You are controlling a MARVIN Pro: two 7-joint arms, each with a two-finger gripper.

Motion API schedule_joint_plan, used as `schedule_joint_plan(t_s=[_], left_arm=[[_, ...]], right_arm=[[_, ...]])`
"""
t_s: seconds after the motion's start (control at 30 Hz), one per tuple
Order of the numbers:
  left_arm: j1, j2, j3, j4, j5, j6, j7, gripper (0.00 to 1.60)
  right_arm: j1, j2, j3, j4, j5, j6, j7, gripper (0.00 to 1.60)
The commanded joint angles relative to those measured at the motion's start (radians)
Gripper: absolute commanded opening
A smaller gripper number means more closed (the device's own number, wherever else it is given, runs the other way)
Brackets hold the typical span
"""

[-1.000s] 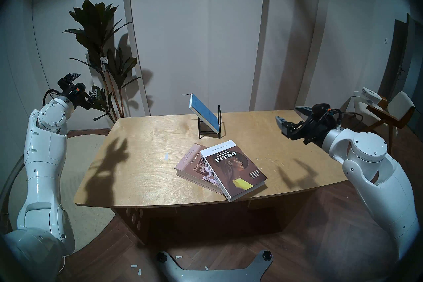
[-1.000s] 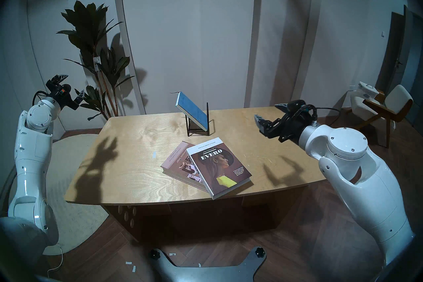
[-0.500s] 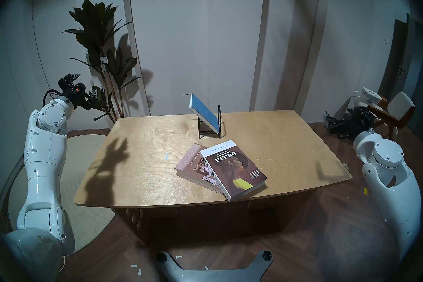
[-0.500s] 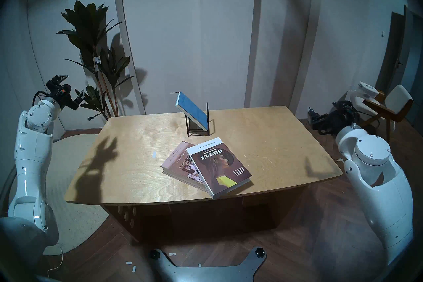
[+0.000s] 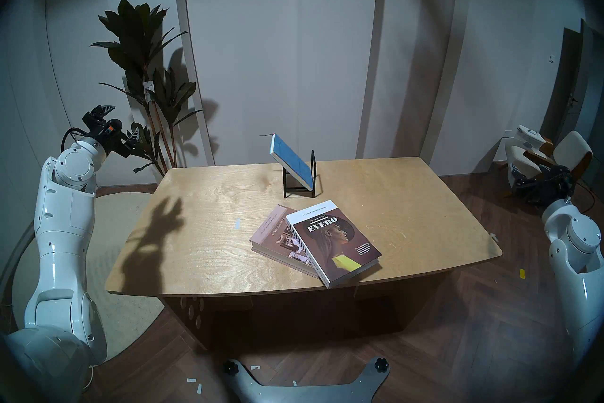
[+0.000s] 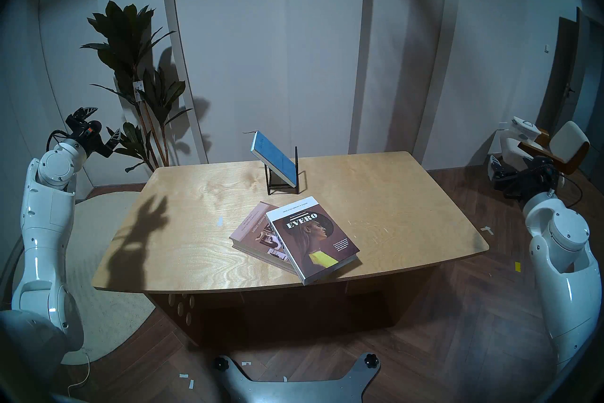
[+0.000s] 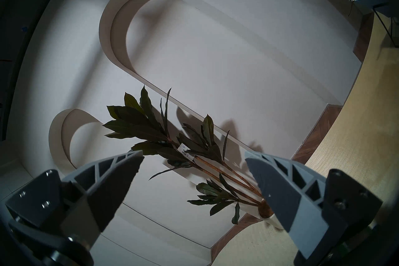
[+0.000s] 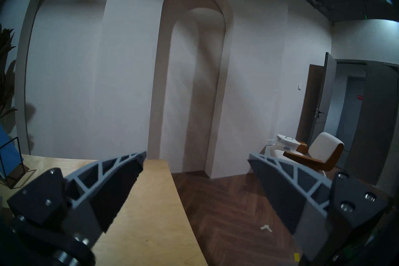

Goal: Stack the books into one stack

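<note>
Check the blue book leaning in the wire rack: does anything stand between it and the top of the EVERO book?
Nothing visible does. The blue book leans in the black wire rack, which is open at the front. The bare table lies between the rack and the EVERO book, whose cover is clear.

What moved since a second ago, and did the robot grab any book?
The right tool swung away from over the table, out to the right side near the chair, open and empty. No book was grabbed. The left tool, the EVERO book, the mauve-brown book and the blue book in the rack stayed put.
</note>
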Motion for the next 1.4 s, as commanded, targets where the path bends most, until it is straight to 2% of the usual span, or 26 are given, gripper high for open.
schedule_joint_plan(t_s=[0.0, 0.27, 0.47, 0.53, 0.63, 0.8, 1.03, 1.3, 1.33, 1.37], left_arm=[[-0.023, 0.007, -0.003, -0.019, -0.002, -0.002, 0.004, 1.6], [-0.025, 0.007, -0.003, -0.02, -0.002, -0.002, 0.004, 1.6], [-0.025, 0.007, -0.003, -0.021, -0.002, -0.001, 0.004, 1.6], [-0.025, 0.007, -0.003, -0.021, -0.002, -0.001, 0.004, 1.6], [-0.025, 0.007, -0.003, -0.022, -0.002, 0.0, 0.004, 1.6], [-0.026, 0.006, -0.003, -0.022, -0.002, 0.001, 0.003, 1.6], [-0.026, 0.006, -0.003, -0.023, -0.002, 0.001, 0.003, 1.6], [-0.026, 0.006, -0.003, -0.023, -0.002, 0.002, 0.003, 1.6], [-0.037, -0.008, -0.016, -0.011, -0.056, -0.001, -0.043, 1.6], [-0.041, -0.013, -0.015, -0.004, -0.069, -0.01, -0.051, 1.6]], right_arm=[[-0.05, 0.021, 0.025, 0.044, 0.106, -0.027, 0.117, 1.6], [-0.015, 0.109, -0.026, 0.121, 0.214, -0.051, 0.267, 1.6], [0.0, 0.152, -0.057, 0.172, 0.252, -0.095, 0.378, 1.6], [-0.005, 0.171, -0.069, 0.194, 0.225, -0.13, 0.412, 1.6], [0.019, 0.187, -0.093, 0.244, 0.235, -0.157, 0.477, 1.6], [0.055, 0.212, -0.118, 0.295, 0.227, -0.171, 0.562, 1.6], [0.084, 0.219, -0.138, 0.331, 0.229, -0.197, 0.619, 1.6], [0.1, 0.22, -0.148, 0.351, 0.229, -0.212, 0.648, 1.6], [0.101, 0.22, -0.149, 0.352, 0.229, -0.213, 0.65, 1.6], [0.102, 0.22, -0.149, 0.353, 0.229, -0.213, 0.651, 1.6]])
